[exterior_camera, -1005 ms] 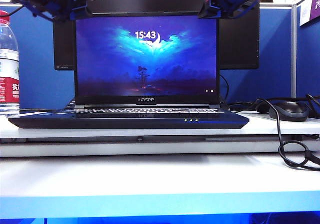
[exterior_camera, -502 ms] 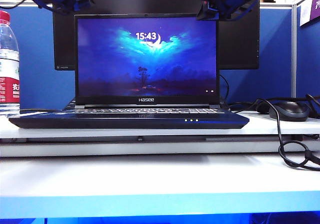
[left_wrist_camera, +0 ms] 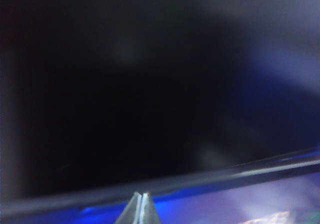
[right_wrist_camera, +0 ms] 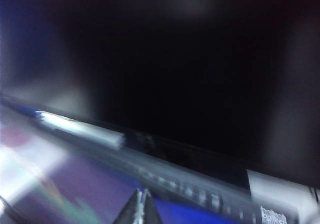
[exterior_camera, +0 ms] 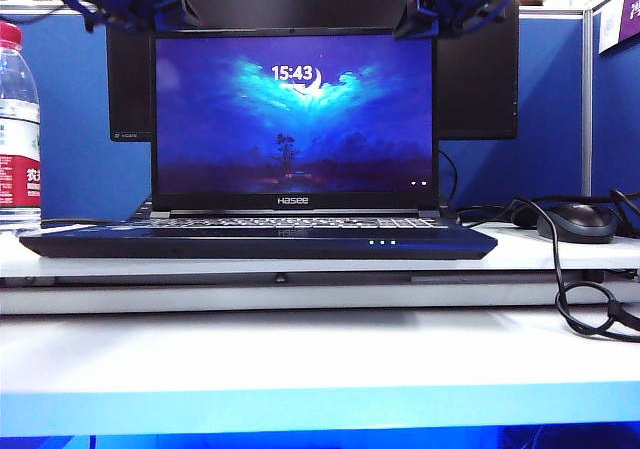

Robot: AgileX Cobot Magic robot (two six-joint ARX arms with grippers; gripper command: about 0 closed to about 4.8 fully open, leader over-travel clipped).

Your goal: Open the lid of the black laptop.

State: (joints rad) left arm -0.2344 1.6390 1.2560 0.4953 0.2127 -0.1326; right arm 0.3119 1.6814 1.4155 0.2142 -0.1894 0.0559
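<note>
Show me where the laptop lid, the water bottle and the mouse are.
lid (exterior_camera: pixel 293 119): exterior view, middle of the lit screen.
water bottle (exterior_camera: pixel 17 139): exterior view, on its label.
mouse (exterior_camera: pixel 577 221): exterior view, on its top.

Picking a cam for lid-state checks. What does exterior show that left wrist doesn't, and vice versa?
Exterior only: the whole laptop with its lid upright, lit screen, keyboard, bottle, mouse, monitor behind, and the right end effector above the lid's right corner.
Left wrist only: the left end effector tips pressed together, shut, close to the lid's top edge.
Both: the lid's top edge and the left end effector above its left corner, blurred at the wrist.
</note>
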